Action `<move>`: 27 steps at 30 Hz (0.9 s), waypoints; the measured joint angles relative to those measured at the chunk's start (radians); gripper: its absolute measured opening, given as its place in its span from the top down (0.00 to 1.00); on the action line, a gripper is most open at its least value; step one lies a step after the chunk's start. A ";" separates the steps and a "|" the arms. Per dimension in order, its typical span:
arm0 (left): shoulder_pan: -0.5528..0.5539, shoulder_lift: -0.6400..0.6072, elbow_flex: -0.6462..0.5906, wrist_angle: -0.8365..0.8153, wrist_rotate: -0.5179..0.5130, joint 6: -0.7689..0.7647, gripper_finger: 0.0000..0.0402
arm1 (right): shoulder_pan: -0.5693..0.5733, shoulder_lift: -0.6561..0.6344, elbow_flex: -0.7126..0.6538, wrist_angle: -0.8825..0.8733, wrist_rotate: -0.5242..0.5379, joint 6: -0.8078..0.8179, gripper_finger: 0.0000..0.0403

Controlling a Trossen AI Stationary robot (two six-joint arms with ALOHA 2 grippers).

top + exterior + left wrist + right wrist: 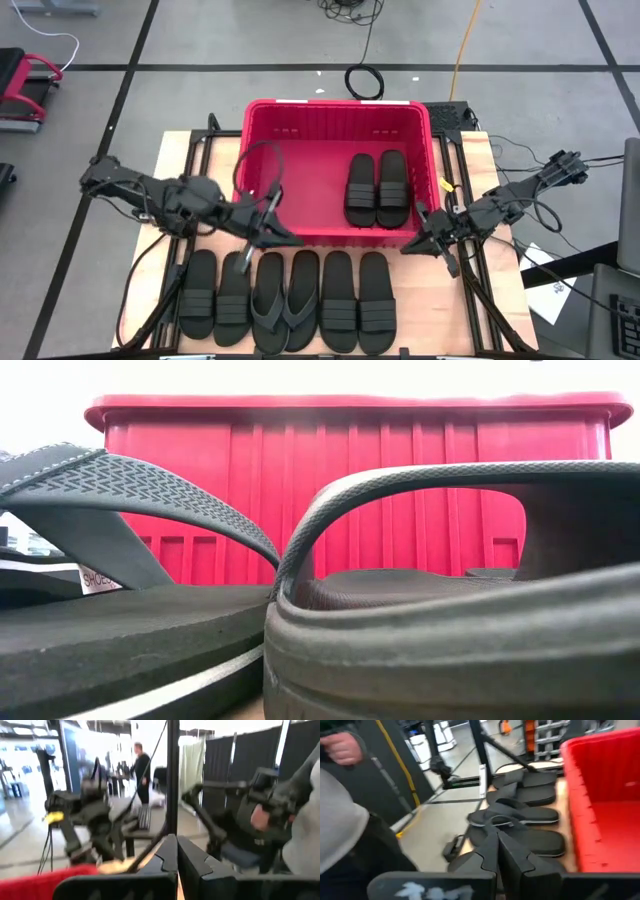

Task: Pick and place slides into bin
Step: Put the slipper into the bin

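Note:
The red bin (340, 105) stands at the table's far middle, with two black slides (378, 190) lying side by side on its floor, toward its right. Several more slides (337, 300) lie in a row along the near edge, two of them flip-flops (285, 300). My left gripper (288, 239) is shut and empty, level over the bin's near wall, above the row's left part. My right gripper (406, 248) is shut and empty by the bin's near right corner. The low view shows a flip-flop strap (120, 485) and a slide's band (420, 480) in front of the bin (360, 420).
A person sits close to the table's near side, a hand showing in the right wrist view (340, 745). A coiled cable (364, 80) lies on the floor behind the bin. Bare wood shows at the table's left (175, 160) and right (480, 160).

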 joint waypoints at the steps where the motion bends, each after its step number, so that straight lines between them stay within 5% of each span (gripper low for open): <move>1: -0.019 0.007 0.000 0.017 -0.026 -0.009 1.00 | 0.000 0.000 0.000 -0.001 -0.018 0.010 1.00; 10: -0.140 0.049 0.000 0.011 -0.142 -0.199 1.00 | 0.034 0.081 0.001 0.205 -0.088 -0.013 1.00; 21: -0.228 0.038 -0.001 -0.052 -0.165 -0.145 1.00 | 0.202 0.359 0.001 0.332 0.144 0.173 1.00; 27: -0.255 0.038 -0.002 -0.053 -0.187 -0.136 1.00 | 0.211 0.442 0.001 0.234 0.013 0.388 1.00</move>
